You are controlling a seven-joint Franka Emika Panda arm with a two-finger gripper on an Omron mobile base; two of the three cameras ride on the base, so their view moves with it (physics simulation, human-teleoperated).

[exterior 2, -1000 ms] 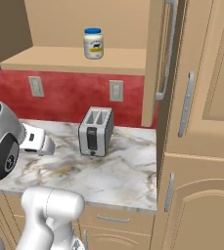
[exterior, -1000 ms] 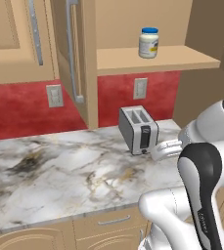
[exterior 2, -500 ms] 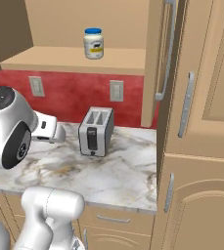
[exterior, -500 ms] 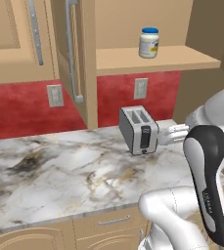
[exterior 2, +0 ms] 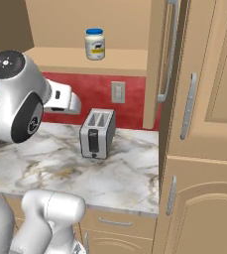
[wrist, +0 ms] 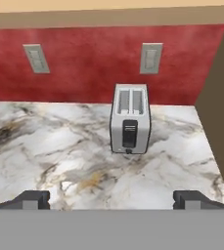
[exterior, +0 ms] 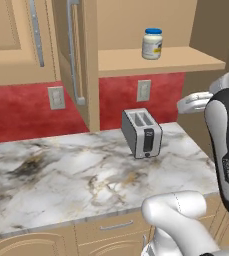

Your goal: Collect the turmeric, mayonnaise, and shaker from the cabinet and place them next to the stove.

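Mayonnaise (exterior: 152,44) sits on the open cabinet (exterior: 156,60) shelf, not picked up yet. Below it, at 6 o'clock, a toaster (exterior: 142,132) stands on the tabletop (exterior: 61,175). The hand (wrist: 111,199) is wide apart, holding nothing.

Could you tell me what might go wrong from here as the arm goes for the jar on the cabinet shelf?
1. The gripper is open and empty, facing the toaster below the shelf; rising carelessly, it could strike the shelf's front edge.
2. The mayonnaise stands near that front edge, so a clumsy approach might knock it onto the counter.
3. The open cabinet door hangs beside the shelf and could catch a swinging arm.
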